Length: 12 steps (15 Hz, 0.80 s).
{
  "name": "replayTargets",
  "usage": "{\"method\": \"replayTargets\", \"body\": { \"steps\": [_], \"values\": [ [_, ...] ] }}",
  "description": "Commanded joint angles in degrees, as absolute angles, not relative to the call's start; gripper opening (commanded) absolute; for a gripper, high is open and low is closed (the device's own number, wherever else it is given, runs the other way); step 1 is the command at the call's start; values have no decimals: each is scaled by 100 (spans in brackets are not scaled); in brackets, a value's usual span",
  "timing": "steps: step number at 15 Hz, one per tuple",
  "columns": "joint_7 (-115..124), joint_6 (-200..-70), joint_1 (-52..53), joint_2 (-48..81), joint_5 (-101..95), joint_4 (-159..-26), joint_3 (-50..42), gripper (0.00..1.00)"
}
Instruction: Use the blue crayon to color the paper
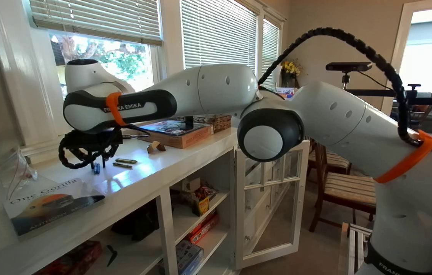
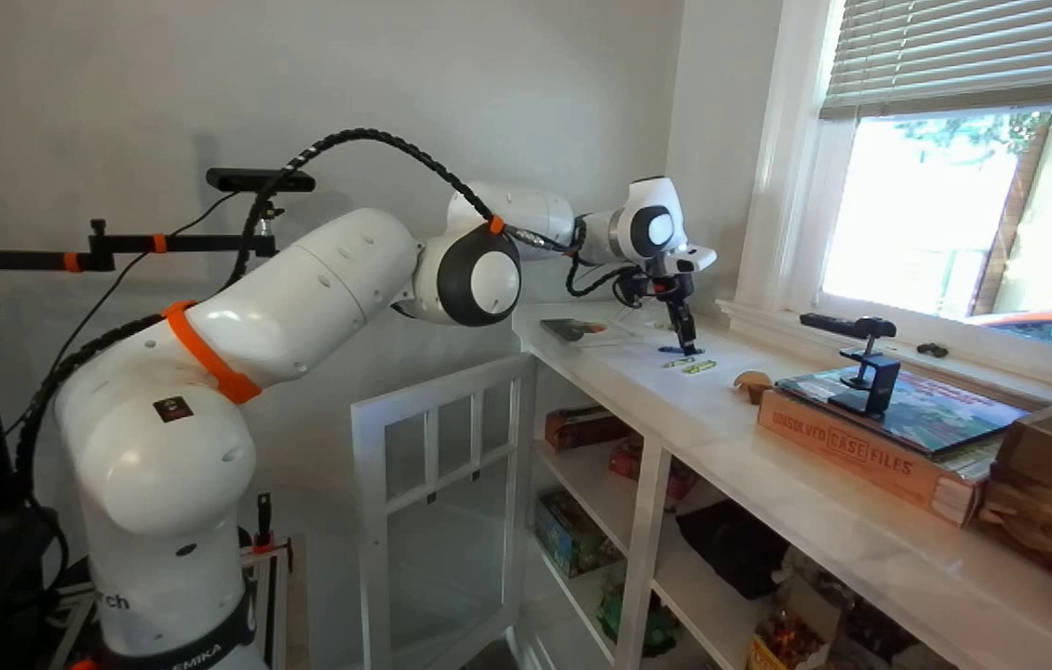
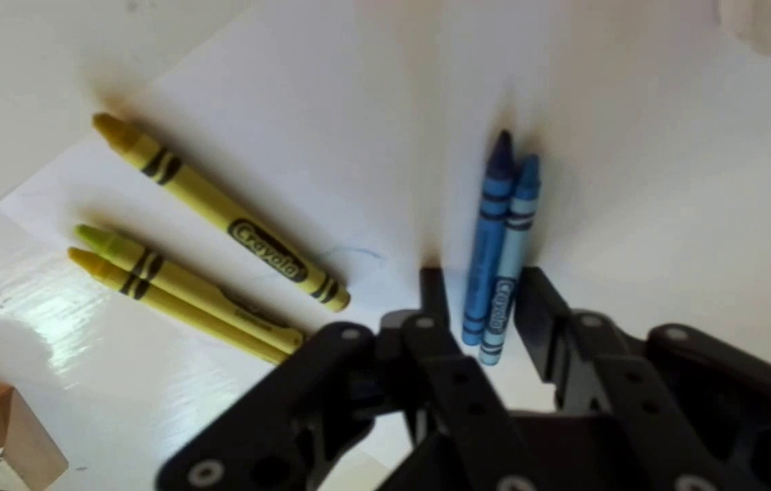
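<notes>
White paper [image 3: 331,136] on the counter [image 2: 787,475] carries the light blue crayon [image 3: 512,252], its long axis running across the counter, tip roughly toward the front edge, blunt end toward the back edge. A darker blue crayon [image 3: 486,252] lies alongside, against it, pointing the same way. Blue ones number two, yellow-wrapped ones three: a single yellow crayon [image 3: 215,208], then a side-by-side yellow pair [image 3: 191,286], one tip greenish. The tool [image 3: 483,286] is spread, both blue ones lying between its jaws. One jaw is just beside the light blue crayon, contact unclear; the opposite jaw stands apart from the darker blue crayon.
</notes>
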<state>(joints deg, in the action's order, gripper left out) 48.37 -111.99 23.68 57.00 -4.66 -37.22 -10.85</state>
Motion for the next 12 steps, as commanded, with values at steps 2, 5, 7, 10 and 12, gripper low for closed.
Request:
{"method": "replayTargets", "body": {
  "steps": [2, 5, 7, 10, 12],
  "values": [
    [4794, -10981, 2274, 5872, -298, -3480, -948, 0],
    [4801, -10966, 2252, 5872, -292, -3478, -923, 5],
    [4893, -11037, 2263, 5879, -338, -3469, -960, 5],
    [5042, -11285, 2354, 5886, -520, -3455, -1114, 5],
    [5111, -11455, 2406, 5891, -628, -3455, -1205, 5]
  ]
}}
